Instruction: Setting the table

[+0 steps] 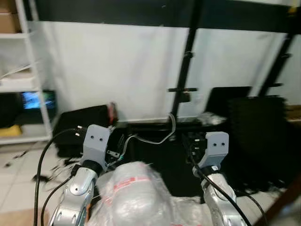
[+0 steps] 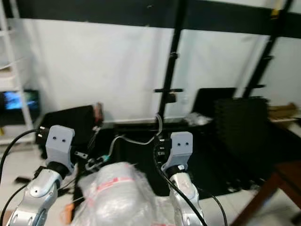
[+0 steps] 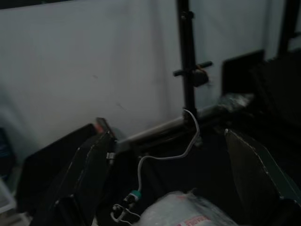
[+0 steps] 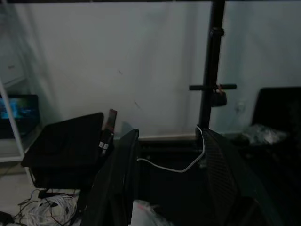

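Head views bright but blurred; wrist views dim, soft.

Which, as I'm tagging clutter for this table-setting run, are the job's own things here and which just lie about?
Job: left gripper, right gripper, both jaws open; plastic-wrapped bundle between the arms, probably.
Lying about: black case, white cable, coiled cords, white shelf, lit screen, black stand.

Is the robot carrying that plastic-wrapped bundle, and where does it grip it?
No, neither gripper holds it. The plastic-wrapped bundle sits between the left tool and the right tool, whose fingers are spread wide; no contact with the wrap is visible.
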Robot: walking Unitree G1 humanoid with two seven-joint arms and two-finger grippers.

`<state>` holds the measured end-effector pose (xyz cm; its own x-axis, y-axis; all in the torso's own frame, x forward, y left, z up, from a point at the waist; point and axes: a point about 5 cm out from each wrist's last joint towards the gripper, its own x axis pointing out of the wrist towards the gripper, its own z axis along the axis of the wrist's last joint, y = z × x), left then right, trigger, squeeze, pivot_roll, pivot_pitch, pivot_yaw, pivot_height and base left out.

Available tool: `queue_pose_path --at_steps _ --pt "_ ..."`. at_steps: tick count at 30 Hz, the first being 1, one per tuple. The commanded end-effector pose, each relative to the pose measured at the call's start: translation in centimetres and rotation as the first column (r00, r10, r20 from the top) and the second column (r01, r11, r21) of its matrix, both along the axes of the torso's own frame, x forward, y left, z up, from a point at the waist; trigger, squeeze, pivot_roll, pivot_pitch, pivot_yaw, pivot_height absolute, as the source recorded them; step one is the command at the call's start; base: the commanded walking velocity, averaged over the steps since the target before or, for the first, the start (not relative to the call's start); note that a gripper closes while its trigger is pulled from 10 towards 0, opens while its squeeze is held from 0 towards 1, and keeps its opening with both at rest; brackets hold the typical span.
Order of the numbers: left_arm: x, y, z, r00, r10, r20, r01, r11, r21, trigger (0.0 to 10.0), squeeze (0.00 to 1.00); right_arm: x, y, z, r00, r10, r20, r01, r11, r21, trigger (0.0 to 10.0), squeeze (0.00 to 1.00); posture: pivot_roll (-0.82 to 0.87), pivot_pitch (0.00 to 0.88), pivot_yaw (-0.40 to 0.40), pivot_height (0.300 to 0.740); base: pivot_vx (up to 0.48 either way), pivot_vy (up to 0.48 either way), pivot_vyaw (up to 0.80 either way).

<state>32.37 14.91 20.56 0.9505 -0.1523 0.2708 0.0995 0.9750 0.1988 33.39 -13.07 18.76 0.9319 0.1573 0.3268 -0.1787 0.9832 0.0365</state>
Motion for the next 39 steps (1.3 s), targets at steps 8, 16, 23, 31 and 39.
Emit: queue_pose_path --at_steps 8,16,23,31,39 --pt "-0.04 -0.05 -0.53 1.000 0.000 -0.015 0.000 1.000 0.004 10.0 0.00 -0.05 -0.04 -0.36 1.000 0.003 -0.014 -0.003 1.000 0.000 10.0 0.00 0.05 0.043 0.030 0.740 0.000 0.000 -0.75" --pt "0.01 -0.11 -0.54 1.000 -0.003 -0.014 0.003 1.000 0.004 10.0 0.00 -0.04 -0.06 -0.32 1.000 0.002 -0.013 -0.002 1.000 -0.001 10.0 0.00 0.05 0.043 0.031 0.740 0.000 0.000 -0.75" --pt "0.01 -0.20 -0.50 1.000 -0.004 -0.013 0.004 1.000 0.002 10.0 0.00 -0.06 -0.09 -0.34 1.000 0.002 -0.014 -0.002 1.000 -0.001 10.0 0.00 0.05 0.047 0.029 0.740 0.000 0.000 -0.75" --pt "0.01 -0.29 -0.57 1.000 -0.005 -0.015 0.005 1.000 0.000 10.0 0.00 -0.08 -0.12 -0.34 1.000 0.002 -0.015 -0.002 1.000 -0.002 10.0 0.00 0.05 0.050 0.028 0.740 0.000 0.000 -0.75" --pt "0.04 -0.48 -0.63 1.000 -0.011 -0.016 0.011 1.000 -0.004 10.0 0.00 -0.11 -0.12 -0.35 1.000 0.001 -0.016 -0.001 1.000 -0.002 10.0 0.00 0.05 0.053 0.029 0.740 0.000 0.000 -0.75"
